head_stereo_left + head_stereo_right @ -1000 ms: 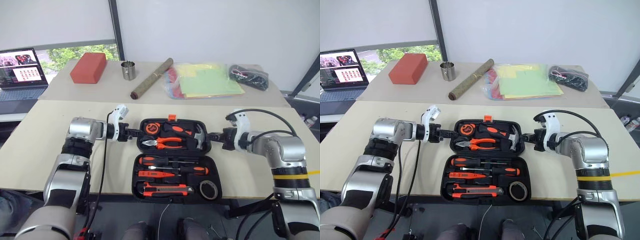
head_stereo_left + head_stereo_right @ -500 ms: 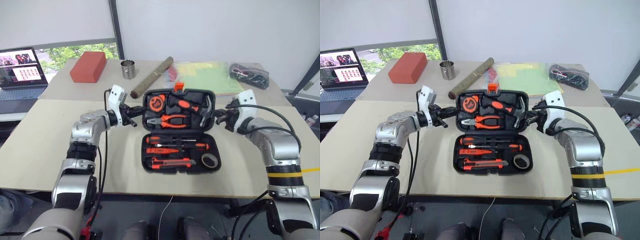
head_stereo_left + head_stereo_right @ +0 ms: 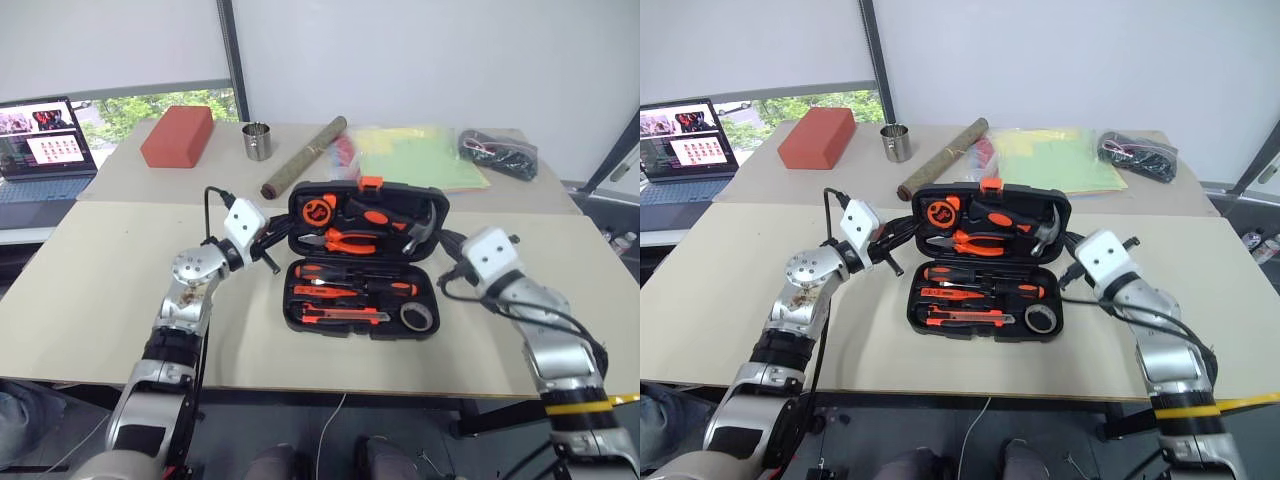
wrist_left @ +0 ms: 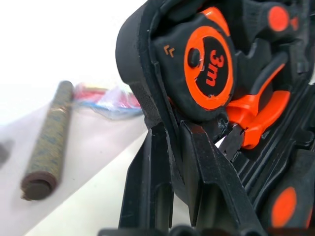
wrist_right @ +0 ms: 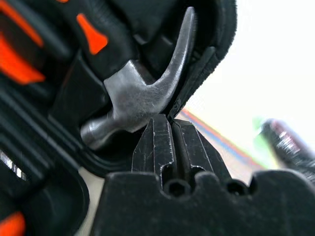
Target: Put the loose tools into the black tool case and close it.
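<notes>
On the near table (image 3: 90,290) sits the case (image 3: 362,300), its base flat and its lid (image 3: 368,215) now tipped up to about half-closed. A second ago that lid lay flat open behind the base; it has swung up steadily since. Judging from this, the loading looks finished and the closing is under way — screwdrivers (image 3: 355,286) and knife (image 3: 340,316) already lie in the base slots, with a tape roll (image 3: 416,318). Hammer (image 3: 418,228), pliers (image 3: 345,240) and tape measure (image 3: 319,211) ride in the lid.

Both arms reach inward, roughly level, one at each side of the lid. Left gripper (image 4: 174,162) is narrow, its fingers pinching the lid's rim beside the tape measure. Right gripper (image 5: 171,142) is clamped nearly together on the opposite rim, just under the hammer's claw.
</notes>
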{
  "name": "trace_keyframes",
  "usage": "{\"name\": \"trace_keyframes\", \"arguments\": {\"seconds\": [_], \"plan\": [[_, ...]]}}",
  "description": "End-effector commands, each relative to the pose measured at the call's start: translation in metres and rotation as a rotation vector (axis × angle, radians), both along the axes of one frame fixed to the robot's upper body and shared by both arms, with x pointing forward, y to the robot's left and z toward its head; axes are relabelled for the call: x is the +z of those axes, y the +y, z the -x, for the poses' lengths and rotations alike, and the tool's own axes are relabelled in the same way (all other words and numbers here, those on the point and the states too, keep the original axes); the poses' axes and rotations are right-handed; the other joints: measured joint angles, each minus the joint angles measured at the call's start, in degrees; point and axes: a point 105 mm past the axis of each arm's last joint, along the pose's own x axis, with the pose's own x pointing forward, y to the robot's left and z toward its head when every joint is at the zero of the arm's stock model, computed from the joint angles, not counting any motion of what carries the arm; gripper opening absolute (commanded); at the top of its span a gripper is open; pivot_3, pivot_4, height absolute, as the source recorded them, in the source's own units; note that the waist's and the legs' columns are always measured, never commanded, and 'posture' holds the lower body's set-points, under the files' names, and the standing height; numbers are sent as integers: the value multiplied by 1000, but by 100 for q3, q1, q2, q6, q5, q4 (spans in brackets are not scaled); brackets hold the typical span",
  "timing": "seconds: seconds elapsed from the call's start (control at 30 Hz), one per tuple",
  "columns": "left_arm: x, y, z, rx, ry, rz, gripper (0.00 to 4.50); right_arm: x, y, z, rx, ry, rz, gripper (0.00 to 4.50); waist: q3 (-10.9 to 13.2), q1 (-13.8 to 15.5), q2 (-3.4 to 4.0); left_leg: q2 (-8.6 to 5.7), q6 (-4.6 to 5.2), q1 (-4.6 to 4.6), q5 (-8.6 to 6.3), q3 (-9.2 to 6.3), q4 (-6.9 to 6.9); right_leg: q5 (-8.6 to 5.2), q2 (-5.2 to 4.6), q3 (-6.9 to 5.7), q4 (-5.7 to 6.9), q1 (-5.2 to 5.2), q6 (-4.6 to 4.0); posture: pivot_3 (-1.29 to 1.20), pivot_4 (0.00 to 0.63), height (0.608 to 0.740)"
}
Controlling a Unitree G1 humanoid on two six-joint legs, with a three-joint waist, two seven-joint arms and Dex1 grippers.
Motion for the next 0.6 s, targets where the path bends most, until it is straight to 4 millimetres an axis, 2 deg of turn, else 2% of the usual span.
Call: {"name": "trace_keyframes", "arguments": {"seconds": [0.03,0.07,0.1,0.13,0.2,0.27,0.3,0.33,0.37,0.4,0.47,0.53,0.6], "plan": [[15,31,8,133,-65,41,191,13,-12,24,-16,-94,53,0,0,2,0,6,-22,4,-12,0,1,0,-3,11,0,4,0,0,150,736],[15,35,13,136,-52,53,191,13,-13,32,-11,-91,43,0,0,2,0,11,-22,6,-13,0,1,0,-1,14,1,4,0,0,150,736],[15,37,18,138,-43,61,815,13,-14,38,-8,-90,38,694,0,3,0,16,-22,8,-12,0,3,0,1,15,4,4,0,0,150,736],[14,49,26,150,25,90,985,14,-16,51,6,-75,50,920,0,2,0,22,-22,8,-12,-1,4,0,3,17,5,4,0,0,150,736],[12,66,41,154,162,144,1841,20,-21,71,10,-52,57,1667,0,-20,3,29,-21,6,-12,1,3,0,8,21,9,-4,-3,0,150,736],[-5,83,62,105,400,164,2471,12,-27,87,26,74,13,2253,0,-57,2,47,-20,9,-12,1,0,-5,20,24,11,-5,-8,0,150,736],[-12,91,78,46,508,136,3010,3,-24,98,66,180,-24,2781,-1,-57,2,56,-21,9,-12,1,0,-10,29,23,10,-7,-2,0,150,736],[-18,100,92,7,587,103,3225,-6,-20,109,110,277,-57,2976,-1,-43,3,65,-21,14,-12,0,1,-15,33,22,11,0,5,0,150,736],[-22,114,97,19,645,74,3629,-14,-14,121,164,372,-71,3335,-3,-27,6,70,-23,16,-13,-3,2,-33,34,20,14,2,22,0,150,736],[-24,128,94,57,659,49,3629,-20,-8,131,211,443,-78,3335,-3,3,6,74,-26,17,-15,-4,0,-42,35,17,12,0,19,0,150,736],[-24,149,74,146,654,9,3629,-31,3,147,289,562,-103,3335,-2,134,7,75,-35,21,-22,-13,-3,-49,31,8,12,6,10,0,150,736],[-21,155,53,179,622,-24,3629,-37,9,152,318,625,-114,3335,-1,258,7,74,-38,14,-21,-13,8,-42,25,4,10,3,8,0,150,736],[-16,148,33,177,581,-44,3629,-40,13,151,323,651,-116,3335,-7,337,-9,74,-37,15,-21,-13,18,-27,22,5,5,2,14,0,150,736]]}}
